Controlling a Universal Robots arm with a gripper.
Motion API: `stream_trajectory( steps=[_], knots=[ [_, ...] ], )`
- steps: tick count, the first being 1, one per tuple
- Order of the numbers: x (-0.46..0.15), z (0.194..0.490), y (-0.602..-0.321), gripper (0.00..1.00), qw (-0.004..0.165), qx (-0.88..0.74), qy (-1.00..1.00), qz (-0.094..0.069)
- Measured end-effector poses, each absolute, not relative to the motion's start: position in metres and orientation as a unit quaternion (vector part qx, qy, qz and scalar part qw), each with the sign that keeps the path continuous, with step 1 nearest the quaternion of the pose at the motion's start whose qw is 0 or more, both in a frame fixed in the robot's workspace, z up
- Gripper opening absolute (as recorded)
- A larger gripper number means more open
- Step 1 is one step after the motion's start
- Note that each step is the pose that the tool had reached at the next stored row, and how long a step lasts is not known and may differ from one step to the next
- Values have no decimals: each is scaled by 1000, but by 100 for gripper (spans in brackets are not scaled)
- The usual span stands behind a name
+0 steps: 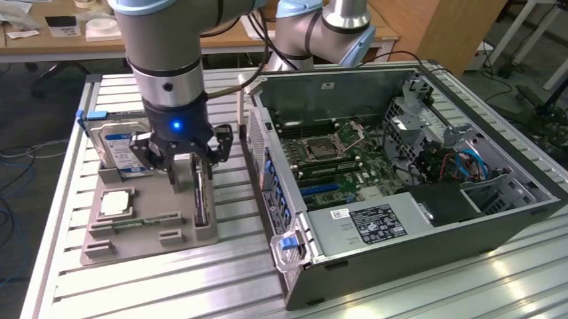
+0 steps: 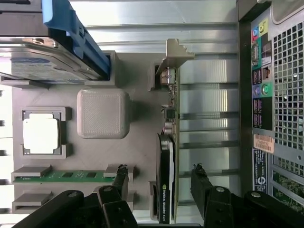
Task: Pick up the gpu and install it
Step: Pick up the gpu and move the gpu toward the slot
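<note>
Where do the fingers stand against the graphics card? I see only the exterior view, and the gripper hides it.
Observer: The open gripper straddles the graphics card, one finger on each side.
Operator: Do they touch it?
Observer: No, the wrist view shows a gap on both sides.
Operator: Which end is it over?
Observer: The end with the black cover; the metal bracket is at the other end.

We see arm upright, wrist pointing straight down, blue light lit on wrist. Gripper low, jaws spread wide, holding nothing. Wrist view: we note dark fingers parted, tips level, neither touching anything.
</note>
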State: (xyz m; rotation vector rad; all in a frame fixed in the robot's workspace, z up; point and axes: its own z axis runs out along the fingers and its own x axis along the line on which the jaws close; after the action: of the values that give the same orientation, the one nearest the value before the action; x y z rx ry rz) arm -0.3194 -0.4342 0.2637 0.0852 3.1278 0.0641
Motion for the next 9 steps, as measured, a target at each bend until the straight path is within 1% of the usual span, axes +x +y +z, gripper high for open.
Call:
stream_trajectory(
  steps=[9],
  knots=[
    [-317, 248, -432, 65, 6, 27, 999, 20]
  ],
)
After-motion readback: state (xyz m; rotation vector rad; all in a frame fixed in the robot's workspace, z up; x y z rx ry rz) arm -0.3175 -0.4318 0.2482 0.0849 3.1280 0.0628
